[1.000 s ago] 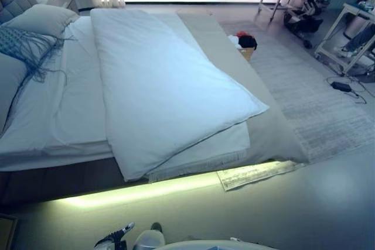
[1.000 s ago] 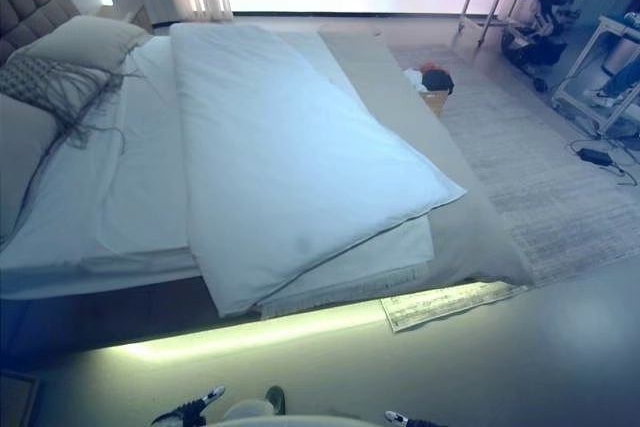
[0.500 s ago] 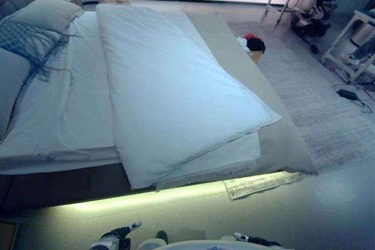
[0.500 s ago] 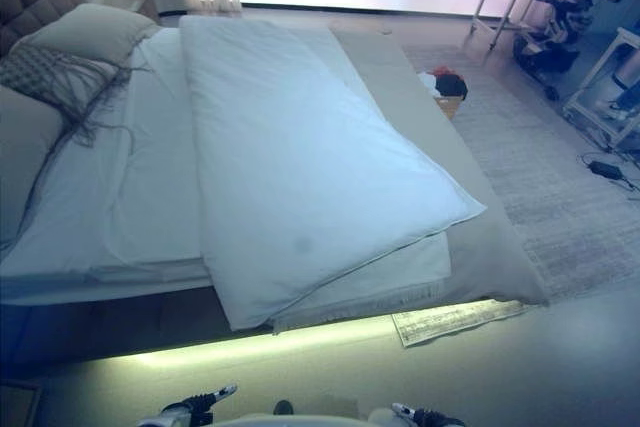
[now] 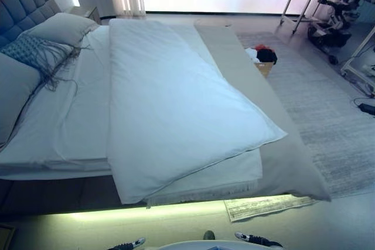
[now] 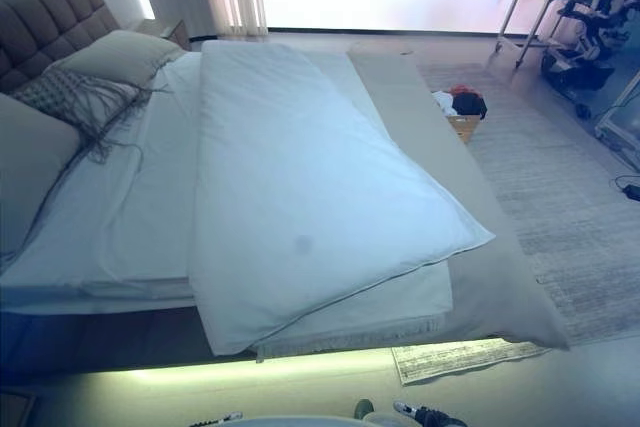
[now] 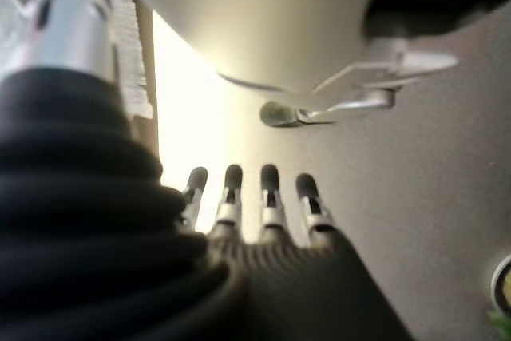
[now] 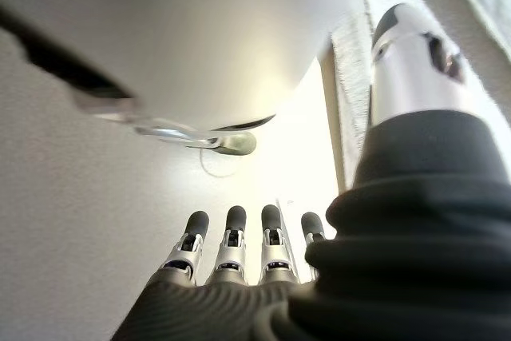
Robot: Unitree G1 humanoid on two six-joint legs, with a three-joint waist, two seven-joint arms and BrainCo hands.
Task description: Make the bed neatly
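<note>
Duvet [image 5: 176, 109] well beyond both robot hands

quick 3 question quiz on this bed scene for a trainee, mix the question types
1. True or false: the white duvet is spread flat over the whole bed.
2. Where is the fringed cushion? A) at the headboard end, among the pillows B) on the rug C) in the basket
3. Fill in: the left hand and right hand both hold ____.

Key:
1. False: it lies folded, and the white sheet shows beside it.
2. A
3. nothing; their fingers are straight, pointing at the floor.
</note>
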